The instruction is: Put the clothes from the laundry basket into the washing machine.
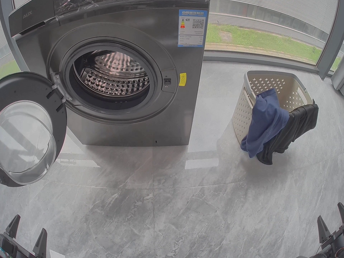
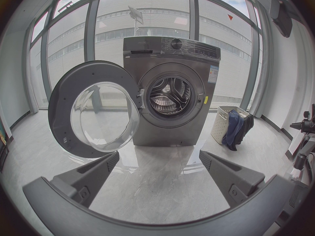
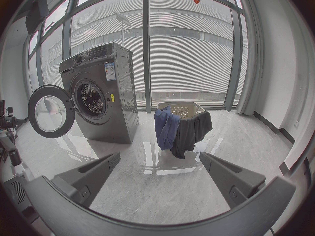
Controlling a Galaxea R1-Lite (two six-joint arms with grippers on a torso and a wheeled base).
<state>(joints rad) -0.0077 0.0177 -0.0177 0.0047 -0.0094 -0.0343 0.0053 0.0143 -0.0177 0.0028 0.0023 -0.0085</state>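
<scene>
Hanging over the rim of the white perforated plastic laundry basket [image 3: 192, 105], well ahead of the spread, empty right tool [image 3: 159, 167], the blue fabric garment [image 3: 165, 127] and black fabric garment [image 3: 192, 131] invite grabbing, while the spread left tool [image 2: 157, 163] faces the open drum of the grey metal washing machine [image 2: 170, 135].

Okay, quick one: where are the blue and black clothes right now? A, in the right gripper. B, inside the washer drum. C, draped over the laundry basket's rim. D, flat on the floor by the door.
C: the blue garment and the black garment both hang over the rim of the laundry basket.
</scene>
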